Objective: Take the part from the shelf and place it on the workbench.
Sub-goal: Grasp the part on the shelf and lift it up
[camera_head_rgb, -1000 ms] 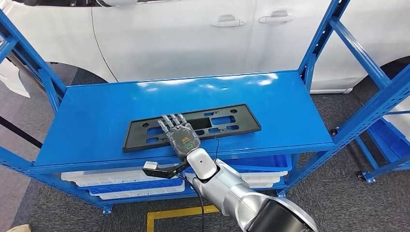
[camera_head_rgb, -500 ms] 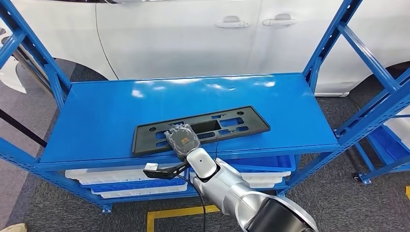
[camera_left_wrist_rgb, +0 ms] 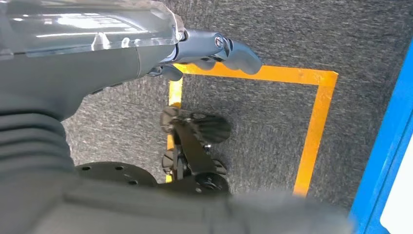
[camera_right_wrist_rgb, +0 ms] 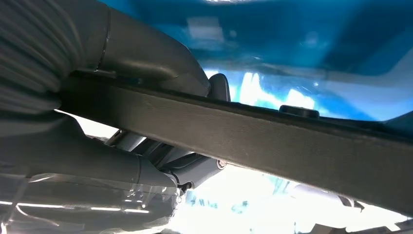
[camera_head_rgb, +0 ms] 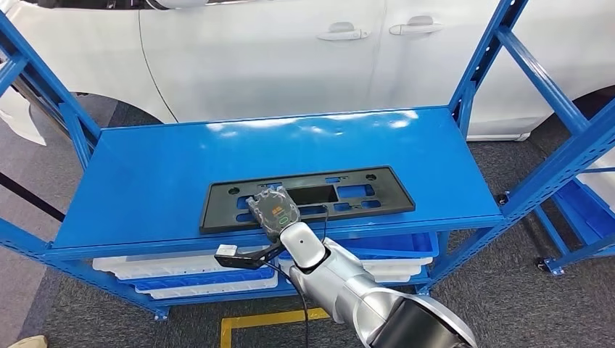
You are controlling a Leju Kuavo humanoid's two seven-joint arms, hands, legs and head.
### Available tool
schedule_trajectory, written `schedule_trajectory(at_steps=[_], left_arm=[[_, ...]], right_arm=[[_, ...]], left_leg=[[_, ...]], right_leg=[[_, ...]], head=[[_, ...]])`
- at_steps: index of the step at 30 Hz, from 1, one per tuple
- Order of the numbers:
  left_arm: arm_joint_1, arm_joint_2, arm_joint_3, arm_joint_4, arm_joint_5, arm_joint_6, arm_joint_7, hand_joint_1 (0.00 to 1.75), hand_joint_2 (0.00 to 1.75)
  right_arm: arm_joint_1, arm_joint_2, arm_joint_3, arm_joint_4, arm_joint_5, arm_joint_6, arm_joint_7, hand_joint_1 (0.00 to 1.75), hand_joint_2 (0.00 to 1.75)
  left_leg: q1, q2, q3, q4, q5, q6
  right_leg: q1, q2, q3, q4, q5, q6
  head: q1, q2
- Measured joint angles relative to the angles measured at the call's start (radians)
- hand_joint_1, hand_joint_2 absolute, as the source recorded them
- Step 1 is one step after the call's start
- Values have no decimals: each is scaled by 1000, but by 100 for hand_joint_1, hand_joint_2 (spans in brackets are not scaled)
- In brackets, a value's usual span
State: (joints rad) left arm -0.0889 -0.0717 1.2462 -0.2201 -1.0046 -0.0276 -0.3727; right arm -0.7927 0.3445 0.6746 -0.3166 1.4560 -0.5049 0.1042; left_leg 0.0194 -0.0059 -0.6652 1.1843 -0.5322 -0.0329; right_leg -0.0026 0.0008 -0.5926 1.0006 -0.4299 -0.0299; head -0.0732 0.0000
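Head view: right hand (camera_head_rgb: 274, 210) apparently grasping the part (camera_head_rgb: 308, 196) off-centre, fingers hidden beneath, so lifting may tilt it

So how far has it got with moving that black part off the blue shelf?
Early on. Done: the right robot hand has reached the black part and closed on its near edge; the right wrist view shows thumb and fingers on either side of the part's edge. In hand: that grip, with the part low over the blue shelf; I can't tell if it is lifted. Left: carrying it to the workbench. The left robot hand hangs over the floor.
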Motion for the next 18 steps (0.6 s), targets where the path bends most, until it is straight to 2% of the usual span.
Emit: schedule_trajectory(at_steps=[1,2,3,5,6,7,9,11,12,13,15,16,17,18], left_arm=[[1,0,0,0,0,3,-4,0,175],[3,0,0,0,2,8,-4,0,175],[3,1,0,0,4,16,-2,0,175],[2,2,0,0,7,28,5,0,175],[1,2,0,0,8,29,7,0,175],[-1,2,0,0,8,28,8,0,175],[-1,2,0,0,4,23,3,0,175],[0,2,0,0,2,6,-16,0,175],[1,2,0,0,3,-9,-30,0,175],[0,2,0,0,4,-25,-47,0,175],[-2,2,0,0,8,-54,-78,0,175],[-2,2,0,0,10,-66,-90,0,175],[-2,2,1,0,11,-75,-101,0,175],[-2,2,1,0,13,-81,-110,0,175]], right_arm=[[0,0,-1,0,0,-1,-3,175,175],[1,0,-5,0,-2,-4,-8,175,175],[1,0,-10,0,-5,-8,-14,175,175],[-1,0,-23,-2,-18,-25,-32,175,175],[-4,0,-29,-4,-28,-39,-45,175,175],[-6,0,-36,-9,-43,-55,-65,175,175],[-8,0,-58,-26,-107,-92,-140,175,175],[-8,-2,-97,-68,-251,-116,-298,175,175],[-8,-4,-125,-105,-354,-112,-403,175,175],[-4,-8,-157,-157,-471,-98,-513,175,175],[20,-27,-219,-306,-722,-29,-684,175,175],[44,-43,-244,-408,-843,20,-732,175,175],[75,-64,-264,-521,-957,76,-760,175,175],[109,-86,-276,-634,-1052,131,-773,175,175]], left_leg=[[1,0,-26,54,-18,-3],[2,0,-43,87,-22,-6],[3,0,-38,75,-3,-9],[6,1,16,-37,59,-10],[5,0,45,-95,78,-8],[4,0,65,-134,87,-2],[-1,-2,72,-154,85,13],[2,-1,71,-155,89,26],[4,0,71,-157,91,32],[6,2,72,-159,92,38],[6,3,73,-159,93,46],[5,3,73,-159,93,48],[4,2,74,-159,92,49],[3,0,75,-159,92,50]], right_leg=[[1,0,0,1,-1,-1],[1,0,-1,3,-1,-2],[1,0,-1,6,-3,-1],[-1,2,-2,15,-9,4],[1,3,-4,21,-13,9],[2,4,-6,26,-15,14],[6,5,-10,29,-14,24],[5,6,-11,31,-16,33],[5,5,-18,45,-28,38],[4,5,-32,79,-50,43],[0,4,-86,198,-112,50],[-1,4,-113,258,-135,52],[-2,4,-130,295,-143,52],[-2,4,-130,297,-135,51]], head=[[0,0],[0,0],[0,0],[0,0],[0,0],[0,0],[0,0],[0,0],[0,0],[0,0],[0,0],[0,0],[0,0],[0,0]])
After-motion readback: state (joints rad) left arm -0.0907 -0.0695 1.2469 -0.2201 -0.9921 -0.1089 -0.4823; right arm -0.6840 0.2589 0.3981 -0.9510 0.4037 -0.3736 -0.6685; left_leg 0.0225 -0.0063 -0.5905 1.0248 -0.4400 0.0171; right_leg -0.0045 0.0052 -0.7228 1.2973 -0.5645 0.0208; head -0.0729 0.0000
